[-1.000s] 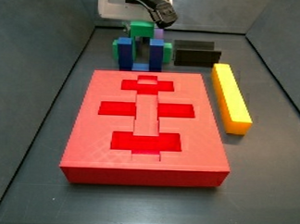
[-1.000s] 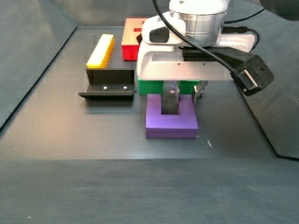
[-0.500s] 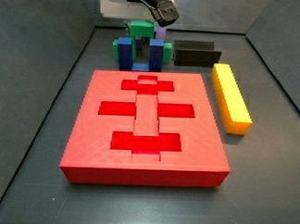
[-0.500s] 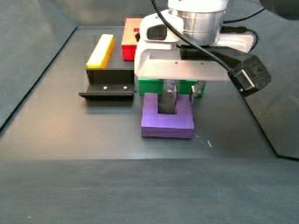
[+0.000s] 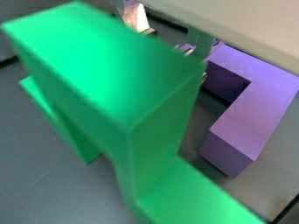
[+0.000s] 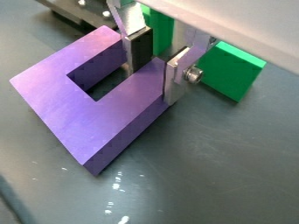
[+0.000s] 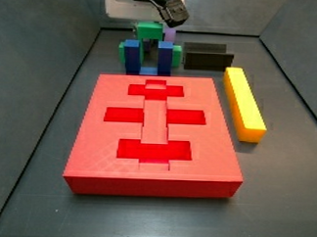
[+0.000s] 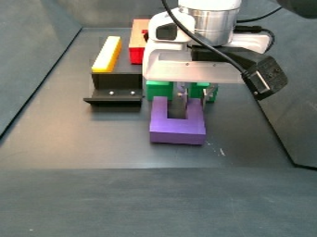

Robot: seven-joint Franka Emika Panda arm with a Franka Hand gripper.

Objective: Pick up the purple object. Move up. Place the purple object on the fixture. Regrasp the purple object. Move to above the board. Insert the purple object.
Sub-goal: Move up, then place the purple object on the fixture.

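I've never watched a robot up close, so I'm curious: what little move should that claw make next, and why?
Probably a short lift straight up. In a wrist view the claw has its silver fingers pressed on either side of one wall of the purple object, which seems to be just off the floor close beside the green block. Rising clears that block.

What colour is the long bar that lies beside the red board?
Yellow. The long bar shows best in a side view, far from the gripper at the purple object.
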